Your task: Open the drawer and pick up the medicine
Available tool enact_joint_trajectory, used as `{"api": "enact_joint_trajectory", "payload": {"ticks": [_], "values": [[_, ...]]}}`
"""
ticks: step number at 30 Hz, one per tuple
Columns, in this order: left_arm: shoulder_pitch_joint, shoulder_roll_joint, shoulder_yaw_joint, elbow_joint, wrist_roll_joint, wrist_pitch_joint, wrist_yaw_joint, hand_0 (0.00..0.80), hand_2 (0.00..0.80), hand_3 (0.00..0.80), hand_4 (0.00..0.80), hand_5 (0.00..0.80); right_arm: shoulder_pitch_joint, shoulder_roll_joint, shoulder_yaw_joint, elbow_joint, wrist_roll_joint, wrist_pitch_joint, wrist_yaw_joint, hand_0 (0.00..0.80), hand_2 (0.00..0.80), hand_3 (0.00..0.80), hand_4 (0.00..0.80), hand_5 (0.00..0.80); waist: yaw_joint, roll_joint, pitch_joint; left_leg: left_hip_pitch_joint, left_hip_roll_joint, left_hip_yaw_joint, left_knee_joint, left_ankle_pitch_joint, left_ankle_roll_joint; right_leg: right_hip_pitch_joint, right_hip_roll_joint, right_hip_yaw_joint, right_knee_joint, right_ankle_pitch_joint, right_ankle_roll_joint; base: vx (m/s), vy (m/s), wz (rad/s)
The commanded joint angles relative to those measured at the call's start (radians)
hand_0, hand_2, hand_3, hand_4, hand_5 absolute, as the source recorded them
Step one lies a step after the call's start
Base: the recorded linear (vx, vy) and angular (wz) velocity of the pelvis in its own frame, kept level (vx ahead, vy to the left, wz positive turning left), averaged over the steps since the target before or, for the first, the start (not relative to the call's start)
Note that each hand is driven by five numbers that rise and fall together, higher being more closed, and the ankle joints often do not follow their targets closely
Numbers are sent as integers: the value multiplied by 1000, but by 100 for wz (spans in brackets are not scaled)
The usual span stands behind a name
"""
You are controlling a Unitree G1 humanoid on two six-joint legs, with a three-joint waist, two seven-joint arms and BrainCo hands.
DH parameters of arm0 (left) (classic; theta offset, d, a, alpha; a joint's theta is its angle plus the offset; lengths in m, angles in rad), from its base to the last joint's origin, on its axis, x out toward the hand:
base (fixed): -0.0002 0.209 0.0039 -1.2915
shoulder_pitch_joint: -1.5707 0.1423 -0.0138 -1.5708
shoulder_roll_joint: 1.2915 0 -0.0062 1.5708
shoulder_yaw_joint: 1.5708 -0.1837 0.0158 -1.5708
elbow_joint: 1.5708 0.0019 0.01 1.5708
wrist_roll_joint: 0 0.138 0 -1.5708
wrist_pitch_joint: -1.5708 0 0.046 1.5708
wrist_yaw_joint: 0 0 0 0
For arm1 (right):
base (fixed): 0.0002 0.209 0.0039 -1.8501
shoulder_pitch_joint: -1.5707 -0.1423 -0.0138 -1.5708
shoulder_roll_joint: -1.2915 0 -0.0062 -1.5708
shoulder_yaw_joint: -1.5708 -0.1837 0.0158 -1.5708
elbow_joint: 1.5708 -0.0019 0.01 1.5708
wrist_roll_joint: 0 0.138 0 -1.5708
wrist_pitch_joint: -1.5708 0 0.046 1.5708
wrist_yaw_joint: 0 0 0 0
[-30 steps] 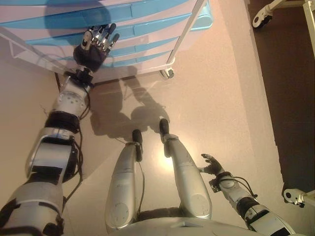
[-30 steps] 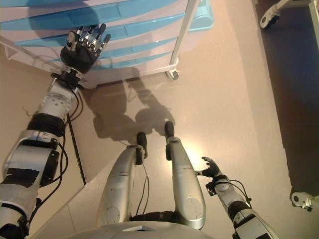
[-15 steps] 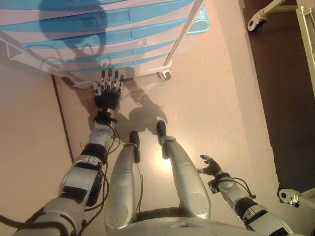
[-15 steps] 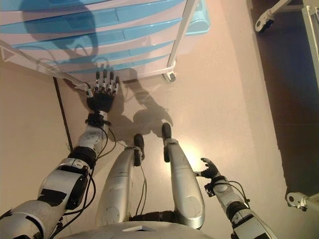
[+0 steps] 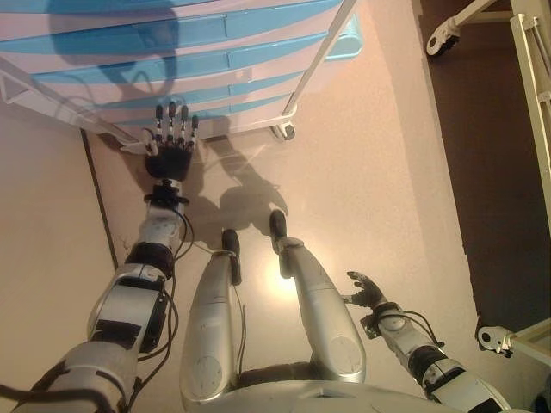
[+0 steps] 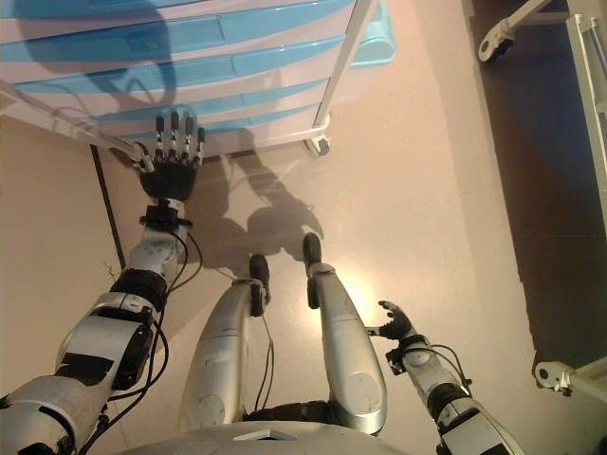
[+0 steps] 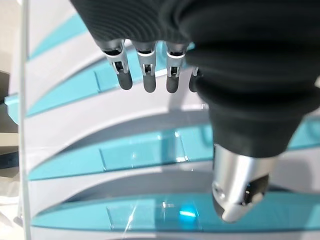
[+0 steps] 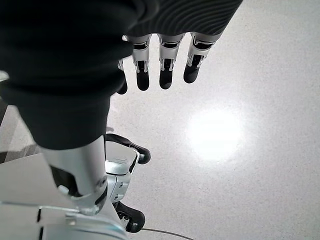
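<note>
A white-framed drawer unit (image 5: 215, 60) with several pale blue drawers stands on castors ahead of me, and every drawer I see is closed. No medicine shows in any view. My left hand (image 5: 168, 159) is open, its straight fingers (image 7: 149, 80) pointing at the lowest drawer fronts (image 7: 140, 150) without touching them. My right hand (image 5: 366, 291) hangs low at my right side over bare floor, its fingers (image 8: 166, 75) relaxed and holding nothing.
The unit's front castor (image 5: 282, 132) rests on the beige floor. A second white wheeled frame (image 5: 448, 34) stands at the far right on darker flooring, with another castor (image 5: 495, 338) at the lower right. A dark floor seam (image 5: 99, 206) runs on the left.
My left hand dropped from the middle drawers toward the lowest drawers. The right hand has not moved.
</note>
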Motion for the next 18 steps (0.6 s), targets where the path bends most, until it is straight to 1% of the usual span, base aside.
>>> {"api": "enact_joint_trajectory", "payload": {"ticks": [1,4,6,7,10,12,18], "values": [[-40,18,9,-81,29,-36,4,0,0,0,0,0,28,-23,41,-10,24,-9,5,0,0,0,0,0,13,20,-32,29,-46,23,-123,23,15,39,59,-20,40,-58,-28,0,0,0],[-86,47,7,-77,30,-44,25,0,0,0,0,0,30,-23,47,-7,25,-17,3,0,0,0,0,0,8,17,-34,27,-42,27,-121,21,15,37,58,-20,39,-57,-27,0,0,0],[-86,47,7,-76,30,-44,25,0,0,0,0,0,29,-23,47,-7,25,-17,3,0,0,0,0,0,8,17,-34,27,-42,27,-121,21,15,37,58,-20,39,-57,-27,0,0,0],[-117,63,3,-75,30,-45,46,0,0,0,0,0,30,-24,50,-5,27,-20,2,0,0,0,0,0,5,15,-37,25,-42,28,-120,19,15,38,59,-19,37,-58,-28,0,0,0],[-148,77,-9,-71,27,-50,66,0,0,0,0,0,32,-24,56,-1,28,-25,-2,0,0,0,0,0,1,15,-39,25,-41,30,-119,18,15,37,58,-18,38,-58,-28,0,0,0],[-183,93,-21,-62,42,-54,116,0,0,0,0,0,34,-26,61,-5,31,-27,-7,0,0,0,0,0,-4,15,-38,22,-41,30,-117,19,14,32,58,-17,39,-57,-29,0,0,0],[-233,117,-41,-34,56,-36,151,0,0,0,0,0,34,-30,67,-3,29,-29,-7,0,0,0,0,0,-12,16,-38,22,-41,33,-121,19,14,30,59,-15,38,-56,-29,0,0,0]]}}
